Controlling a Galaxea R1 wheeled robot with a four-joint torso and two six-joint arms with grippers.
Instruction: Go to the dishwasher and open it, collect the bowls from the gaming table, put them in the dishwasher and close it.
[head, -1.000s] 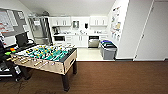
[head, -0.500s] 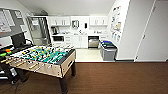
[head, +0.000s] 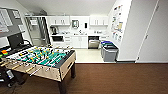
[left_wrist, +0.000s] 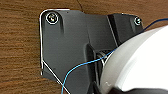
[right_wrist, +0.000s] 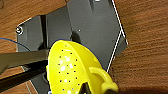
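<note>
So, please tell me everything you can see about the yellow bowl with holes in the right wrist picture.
The yellow bowl looks like glossy plastic, a colander-like shape with many small holes through its wall and a thick looped handle at the rim. It shows large in the right wrist view, tilted, its inside facing the camera. Behind it are the robot's dark plate and the brown wood-look floor. Dark bars reach its edge, but whether they grip it cannot be told.

You see the table-football table (head: 45, 62) with pale wood-look sides, a green field and shiny metal rods. The floor (head: 120, 77) under it is dark brown wood-grain plank, matt; the kitchen floor beyond looks pale and smooth. The dishwasher (head: 93, 43) front is brushed steel between glossy white cabinets (head: 79, 41). In the right wrist view, the yellow perforated bowl (right_wrist: 72, 67) looks like glossy plastic.
</note>
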